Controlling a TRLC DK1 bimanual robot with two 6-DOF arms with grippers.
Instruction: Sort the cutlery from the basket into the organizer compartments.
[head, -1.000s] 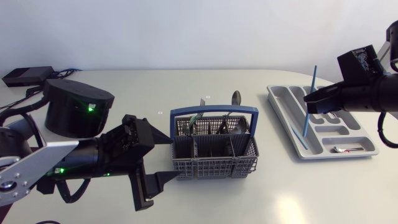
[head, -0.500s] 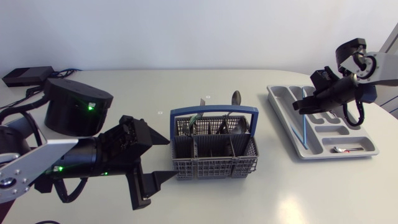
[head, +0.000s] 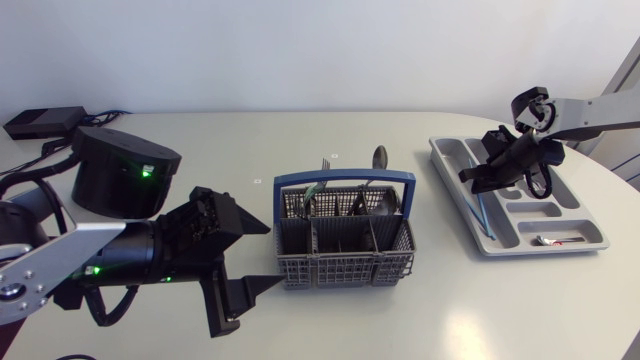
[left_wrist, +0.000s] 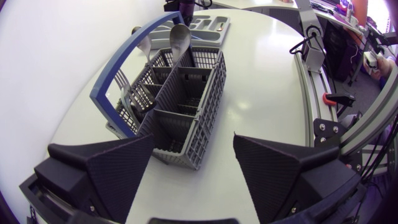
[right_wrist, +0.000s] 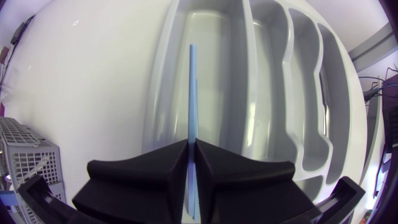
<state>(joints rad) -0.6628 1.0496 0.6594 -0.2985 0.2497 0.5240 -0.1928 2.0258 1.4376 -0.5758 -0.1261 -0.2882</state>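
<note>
Because it is so thin, the long pale-blue plastic rod (right_wrist: 191, 93) looks light, stiff and smooth, so I judge it would swivel or slide easily in a loose hold. A pinch across its narrow sides, nearer the middle than the tip, should keep it level. It is caught between the two black wedge fingers of the right gripper (right_wrist: 191, 163), which press together on it near its middle. The far part of it points ahead along the longest outer compartment of the grey moulded plastic organizer tray (right_wrist: 217, 37). I cannot tell whether its far end touches the compartment floor. A small piece of metal cutlery (head: 552, 240) lies in a short compartment at the tray's near end. Well apart, at mid-table, stands the grey mesh cutlery basket with a blue handle (head: 345, 265), with a metal spoon (left_wrist: 180, 37) and a fork (head: 325, 162) upright in it. The left gripper (left_wrist: 194, 143) sits just beside the basket, fingers spread wide and holding nothing.
</note>
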